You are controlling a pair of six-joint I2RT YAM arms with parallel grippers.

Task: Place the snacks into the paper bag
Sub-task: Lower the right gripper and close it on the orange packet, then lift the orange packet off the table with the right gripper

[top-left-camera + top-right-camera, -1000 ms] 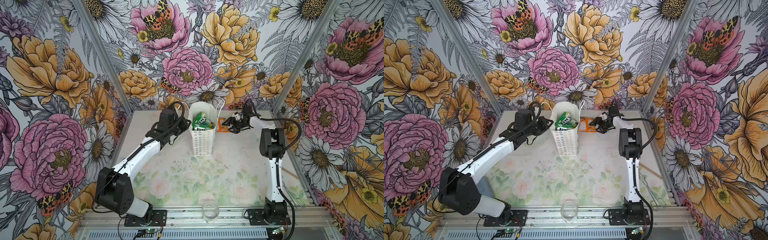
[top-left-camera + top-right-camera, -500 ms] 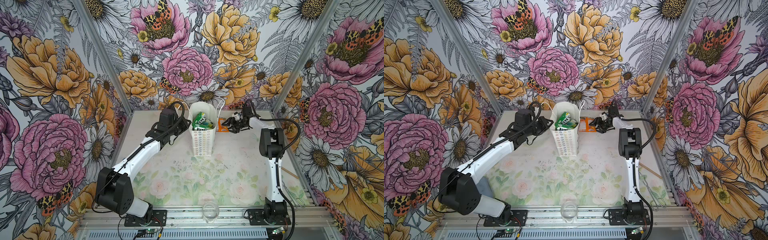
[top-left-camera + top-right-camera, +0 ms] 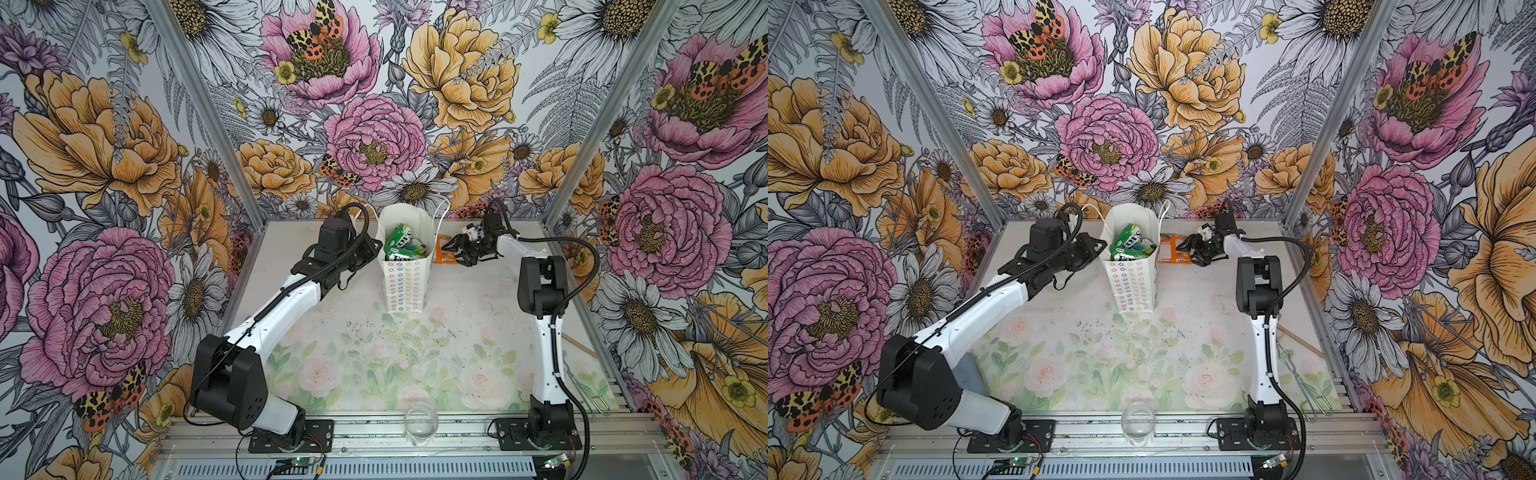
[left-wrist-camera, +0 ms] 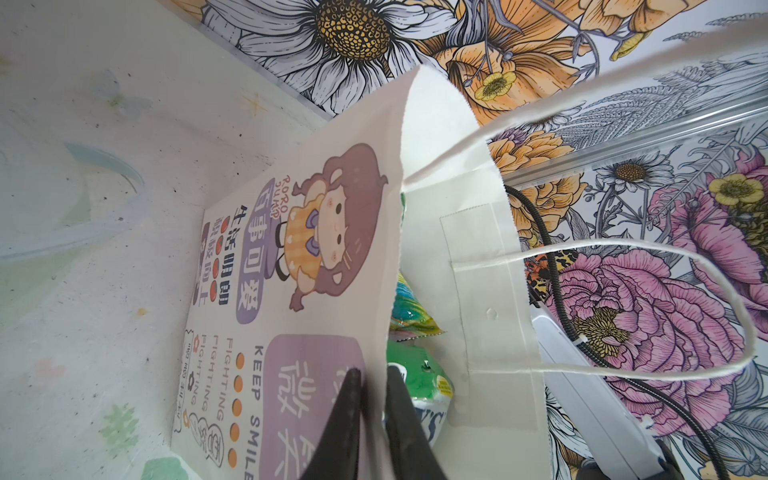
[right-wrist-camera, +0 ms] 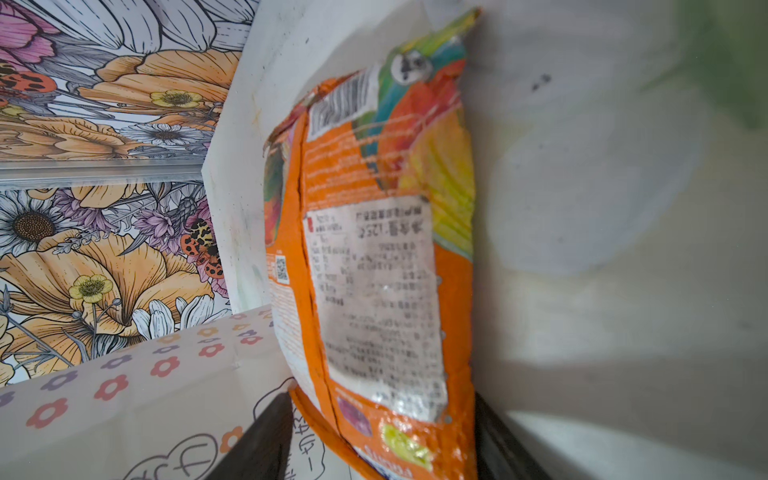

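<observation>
Where the table meets its front rail, a clear glass stands upright between the two arm bases, well apart from everything else. Beyond it, across the table's faded rose print, the paper bag stands upright toward the far middle. Its mouth is open and its cord handles stick up. In both top views green packets fill the bag nearly to the rim, one of them showing white lettering. The left wrist view also shows a teal and yellow packet among them.

The left fingers meet the bag from its left side and are closed almost together on the rim of its wall. One finger lies against the outer face, with its cartoon girl and purple panels. The other is inside the mouth beside a green packet, and only the paper is between them.

Just beside the bag's right wall and a little farther back, the orange packet is outside the bag. The right fingers reach in from the right and stand wide apart with one end of this packet between them. One finger is at each edge, but they do not grip it yet. The packet's back, with barcode, white text panel and a parrot picture, faces the wrist camera. The packet still rests on the table.
</observation>
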